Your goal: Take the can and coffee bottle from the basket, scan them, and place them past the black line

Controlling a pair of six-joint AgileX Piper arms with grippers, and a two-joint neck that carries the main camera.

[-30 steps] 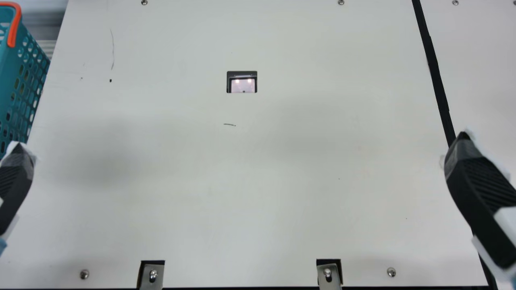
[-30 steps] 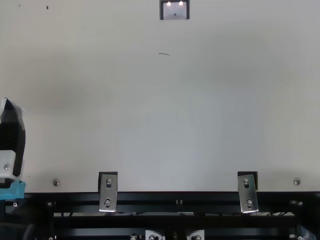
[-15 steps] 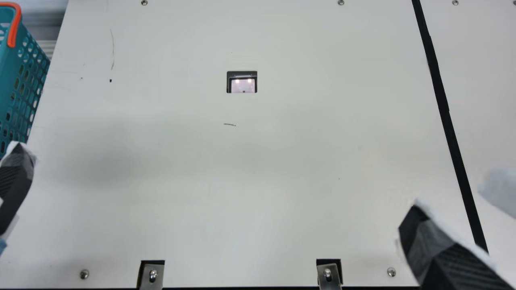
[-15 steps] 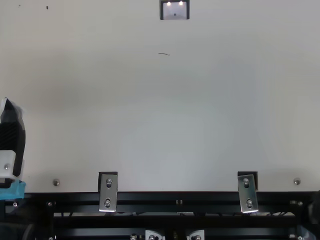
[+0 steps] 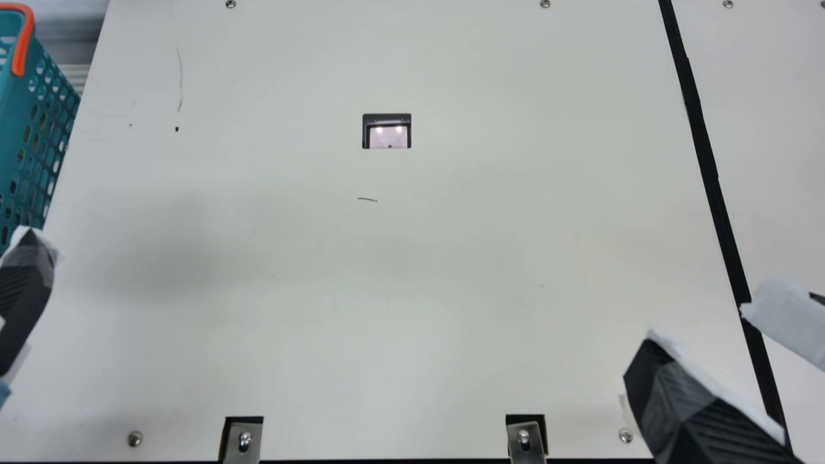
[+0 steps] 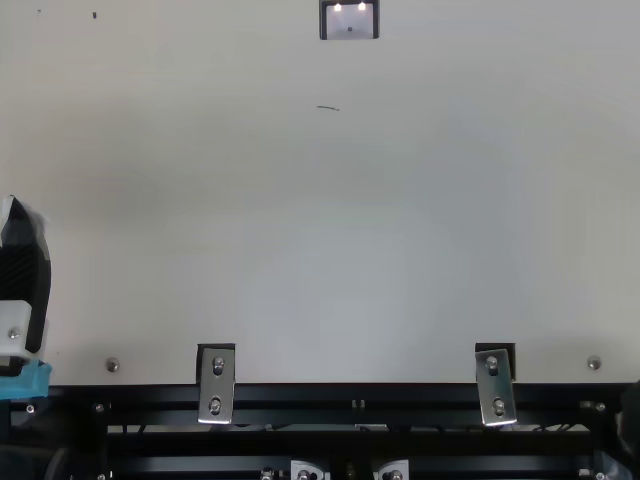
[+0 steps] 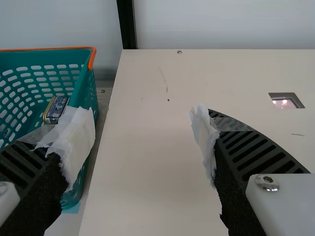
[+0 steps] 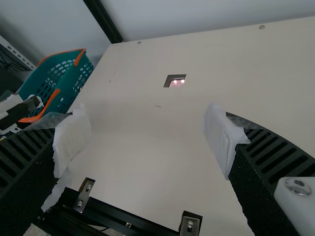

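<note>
Right gripper (image 5: 699, 325) has moved toward the table's (image 5: 387, 322) near edge, fingers apart; left gripper (image 5: 24, 277) stays put, also spread.

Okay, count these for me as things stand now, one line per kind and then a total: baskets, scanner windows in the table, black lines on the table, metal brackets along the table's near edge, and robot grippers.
Basket: 1
Scanner window: 1
Black line: 1
Metal brackets: 2
Grippers: 2 (left gripper, right gripper)
Total: 7
</note>
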